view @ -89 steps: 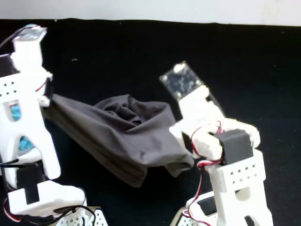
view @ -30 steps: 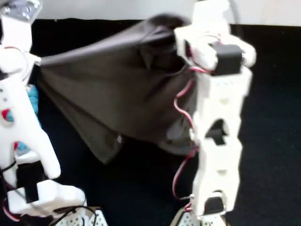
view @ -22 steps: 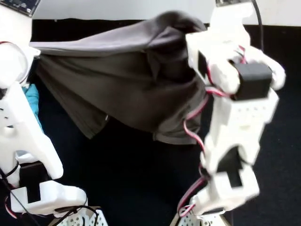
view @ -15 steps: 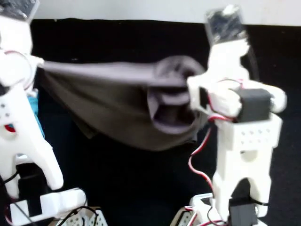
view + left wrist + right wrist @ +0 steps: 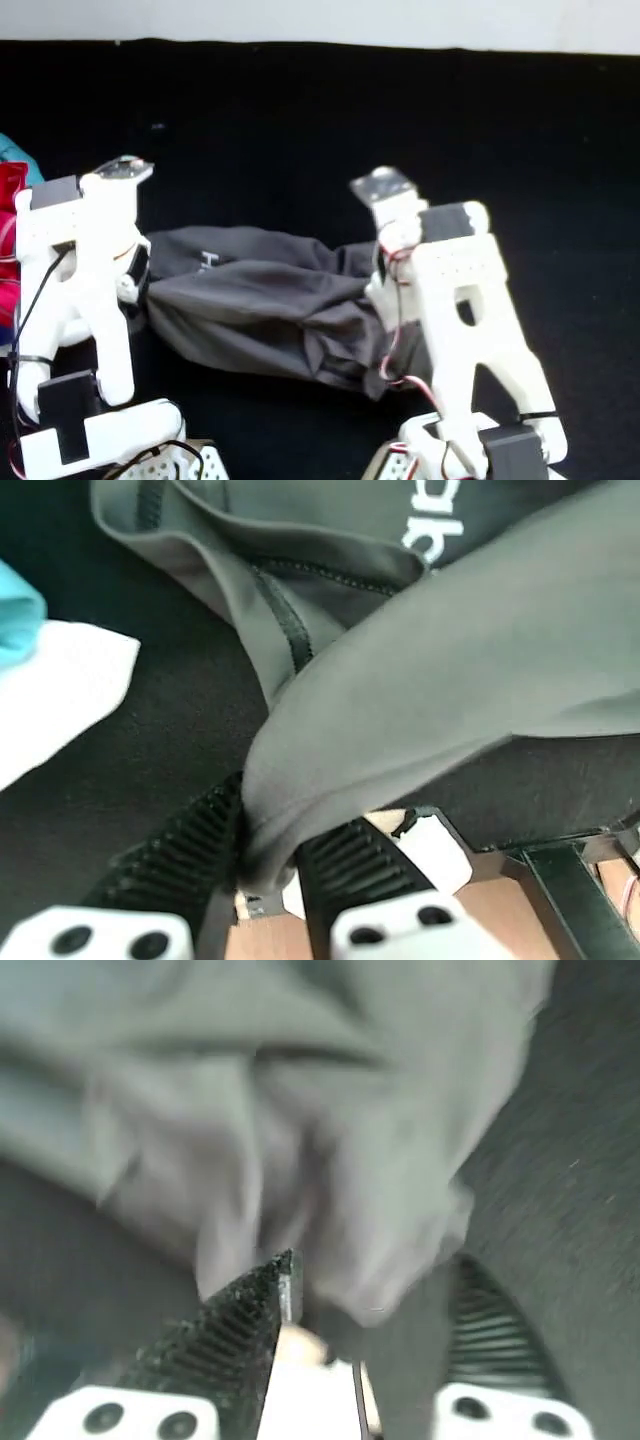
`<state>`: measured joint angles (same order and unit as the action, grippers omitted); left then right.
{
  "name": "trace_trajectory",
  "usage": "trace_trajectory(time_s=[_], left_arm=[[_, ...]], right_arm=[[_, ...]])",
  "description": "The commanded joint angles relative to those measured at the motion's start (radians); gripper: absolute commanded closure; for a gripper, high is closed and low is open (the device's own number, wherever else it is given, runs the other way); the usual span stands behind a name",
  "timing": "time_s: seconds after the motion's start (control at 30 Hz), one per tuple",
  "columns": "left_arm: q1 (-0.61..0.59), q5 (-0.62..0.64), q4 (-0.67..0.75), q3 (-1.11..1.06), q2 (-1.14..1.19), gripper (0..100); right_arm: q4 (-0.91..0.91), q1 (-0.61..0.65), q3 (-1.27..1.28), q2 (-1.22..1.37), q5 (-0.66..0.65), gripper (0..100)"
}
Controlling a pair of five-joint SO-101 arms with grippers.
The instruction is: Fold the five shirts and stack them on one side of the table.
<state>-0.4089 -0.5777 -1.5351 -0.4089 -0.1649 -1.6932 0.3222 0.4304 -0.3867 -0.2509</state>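
Evidently for flattening, the dark grey fabric shirt (image 5: 260,310) is stretched on the black surface (image 5: 400,110) from 9 to 3 o'clock, pinched tightly by the left fingers (image 5: 185,855) and straddled by the parted right fingers (image 5: 245,1325).

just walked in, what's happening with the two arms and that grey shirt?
Both arms are down at the black table, working one grey shirt. It lies bunched and stretched out between them, not neatly folded yet. The left gripper is shut on a fold of fabric at one end. The right gripper sits at the other end with cloth bunched against it. A red cloth lies beyond the left arm.
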Motion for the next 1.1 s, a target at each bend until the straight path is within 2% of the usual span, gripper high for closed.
trace_trajectory(time_s=[0.0, 0.23, 0.33, 0.5, 0.67, 0.87, 0.93, 1.07], left_arm=[[-0.012, -0.011, 0.011, -0.002, -0.041, 99], [-0.039, -0.011, 0.023, -0.004, -0.039, 99], [-0.042, -0.011, 0.032, -0.004, -0.039, 99], [-0.039, -0.011, 0.032, -0.005, -0.041, 99], [-0.044, -0.011, 0.032, -0.01, -0.041, 99], [-0.045, -0.011, 0.021, -0.01, -0.042, 99], [-0.047, -0.011, 0.021, -0.01, -0.042, 99], [-0.053, -0.011, 0.029, -0.01, -0.042, 99]], right_arm=[[-0.071, -0.005, -0.11, -0.054, -0.023, 73.6], [0.082, -0.168, -0.11, -0.004, -0.021, 73.4], [0.188, -0.183, -0.114, 0.108, -0.005, 71.7], [0.268, -0.099, -0.154, 0.337, 0.103, 61.5], [0.269, 0.021, -0.234, 0.518, 0.103, 61.0], [0.361, 0.002, -0.328, 0.751, 0.103, 61.0], [0.32, -0.007, -0.378, 0.808, 0.103, 64.6], [0.274, -0.022, -0.466, 0.845, 0.101, 94.7]])
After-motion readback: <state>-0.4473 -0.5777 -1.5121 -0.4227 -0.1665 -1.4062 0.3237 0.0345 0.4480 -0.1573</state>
